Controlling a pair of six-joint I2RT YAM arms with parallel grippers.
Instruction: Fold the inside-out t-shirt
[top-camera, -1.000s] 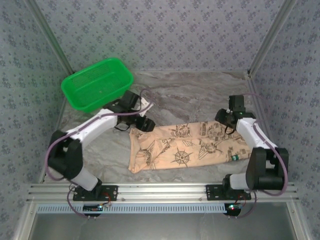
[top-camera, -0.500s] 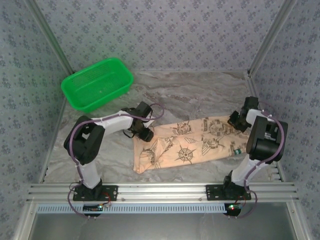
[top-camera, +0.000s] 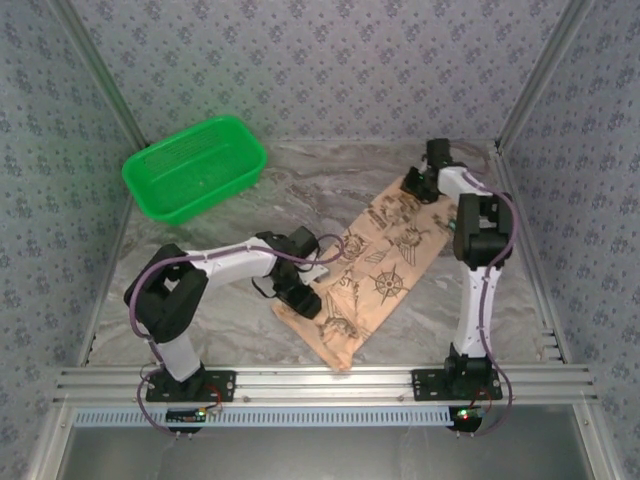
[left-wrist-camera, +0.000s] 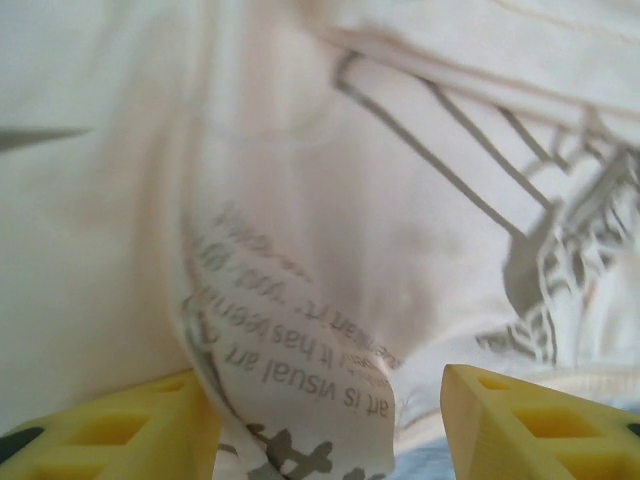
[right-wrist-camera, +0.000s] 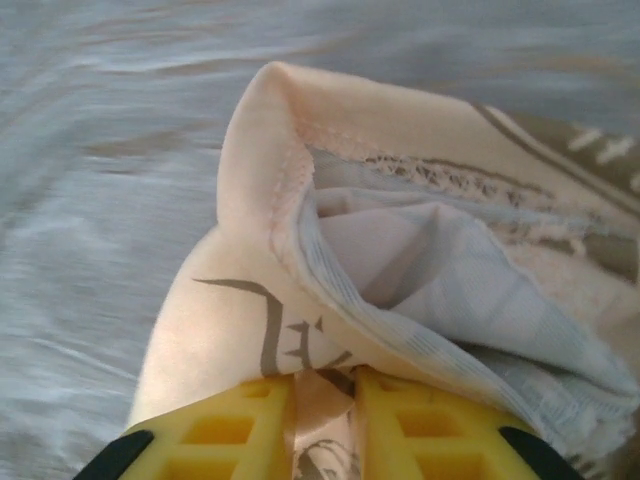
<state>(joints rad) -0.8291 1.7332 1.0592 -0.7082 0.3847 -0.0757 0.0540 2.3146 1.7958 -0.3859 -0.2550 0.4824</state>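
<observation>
The t-shirt (top-camera: 385, 275) lies stretched diagonally, right of the basket (top-camera: 190, 170). The right gripper (right-wrist-camera: 322, 385) is at its far corner, jaws slightly apart and opening. The left gripper (left-wrist-camera: 320, 400) straddles a near fold, jaws apart, clamping nothing. This looks like the spreading step; next the left should clamp and pull the t-shirt flat.

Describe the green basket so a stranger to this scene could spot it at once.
Start at the grey marbled table. The basket sits in its far left corner. It is bright green, rigid mesh plastic, unlike the tan printed t-shirt to its right.
</observation>
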